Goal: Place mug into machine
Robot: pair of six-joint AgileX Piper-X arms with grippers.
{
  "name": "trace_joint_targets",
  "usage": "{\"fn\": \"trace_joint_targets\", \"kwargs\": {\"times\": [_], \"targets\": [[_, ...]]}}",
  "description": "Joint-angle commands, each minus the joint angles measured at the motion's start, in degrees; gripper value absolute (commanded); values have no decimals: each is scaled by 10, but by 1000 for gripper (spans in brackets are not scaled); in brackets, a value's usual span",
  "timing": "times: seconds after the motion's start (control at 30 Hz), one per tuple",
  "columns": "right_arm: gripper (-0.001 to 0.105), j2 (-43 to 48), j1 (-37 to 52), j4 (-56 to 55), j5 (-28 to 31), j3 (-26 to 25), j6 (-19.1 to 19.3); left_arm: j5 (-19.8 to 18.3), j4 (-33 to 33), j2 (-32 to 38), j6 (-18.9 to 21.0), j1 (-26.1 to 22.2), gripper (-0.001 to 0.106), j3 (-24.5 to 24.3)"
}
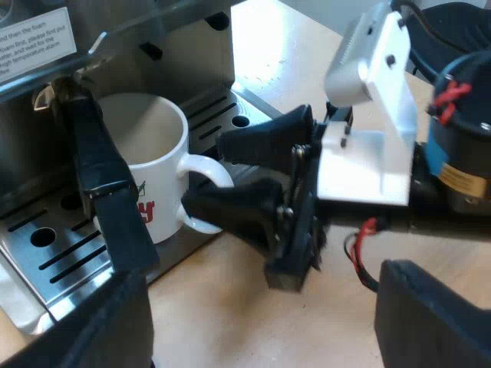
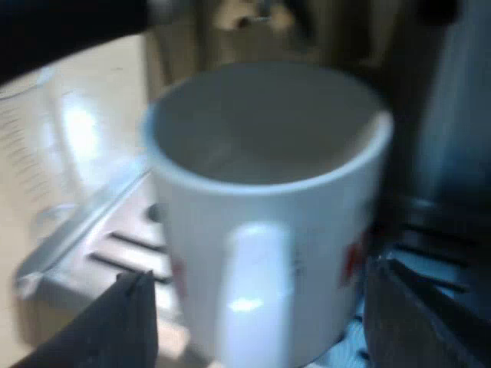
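A white mug [image 1: 146, 146] with red print stands upright on the espresso machine's slotted metal drip tray [image 1: 61, 253]. My right gripper [image 1: 205, 175] reaches in from the table side with one black finger on each side of the mug's handle [image 1: 211, 170]. In the right wrist view the mug [image 2: 268, 130] is very near. My right gripper [image 2: 257, 276] is open, its fingers standing clear of the handle [image 2: 253, 291]. My left gripper [image 1: 230, 188] is open wide, both fingers away from the mug, and holds nothing.
The machine's steel front [image 1: 176, 54] rises right behind the mug, with a white label [image 1: 31, 42] on it. A clear measuring glass [image 2: 38, 153] stands on the wooden table [image 1: 284, 46] beside the drip tray [image 2: 100, 245].
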State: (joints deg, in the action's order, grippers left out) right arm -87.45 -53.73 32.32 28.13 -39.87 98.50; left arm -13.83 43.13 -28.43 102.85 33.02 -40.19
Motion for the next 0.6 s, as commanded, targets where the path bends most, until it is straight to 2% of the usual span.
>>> {"fn": "trace_joint_targets", "kwargs": {"times": [0.03,0.17,0.6], "targets": [[55,-7,21,15,-21,-17,7,-1,-6,1,0,1,63,-1],[54,-18,22,13,-48,-26,7,-1,-6,1,0,1,63,-1],[54,-69,22,17,-34,-63,7,-1,-6,1,0,1,63,-1]]}}
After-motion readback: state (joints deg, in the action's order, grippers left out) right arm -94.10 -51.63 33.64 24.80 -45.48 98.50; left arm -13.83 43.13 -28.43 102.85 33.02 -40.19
